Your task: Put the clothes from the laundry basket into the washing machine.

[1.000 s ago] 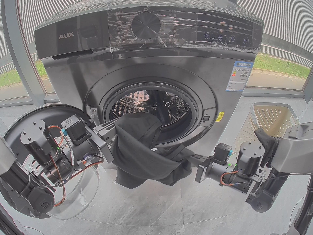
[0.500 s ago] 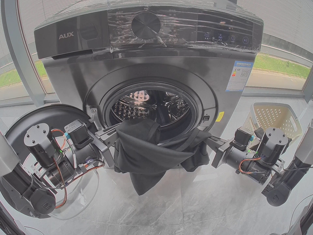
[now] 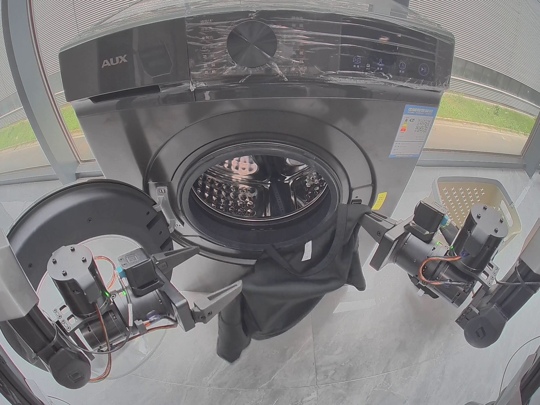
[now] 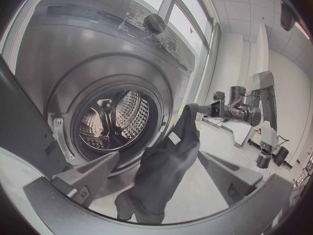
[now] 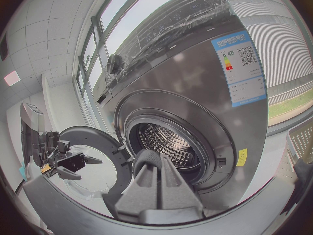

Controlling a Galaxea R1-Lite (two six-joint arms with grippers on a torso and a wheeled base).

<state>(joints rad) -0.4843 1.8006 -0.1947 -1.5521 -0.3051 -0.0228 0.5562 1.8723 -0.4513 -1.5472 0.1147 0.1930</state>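
Observation:
A black garment hangs below the open mouth of the grey washing machine, its lower end near the floor. My right gripper is shut on the garment's upper right corner, beside the drum rim; the black cloth bulges over the closed fingers. My left gripper stands open, low and left of the garment, with nothing between its fingers. The steel drum holds no clothes that I can see. The beige laundry basket stands at the right behind my right arm.
The washer door is swung open to the left, behind my left arm. Pale tiled floor spreads in front of the machine. Windows with a frame post run behind it.
My left gripper let go of the garment, opened and dropped down and back. The garment's left side fell off the drum rim. My right gripper rose toward the drum's right edge with its corner.

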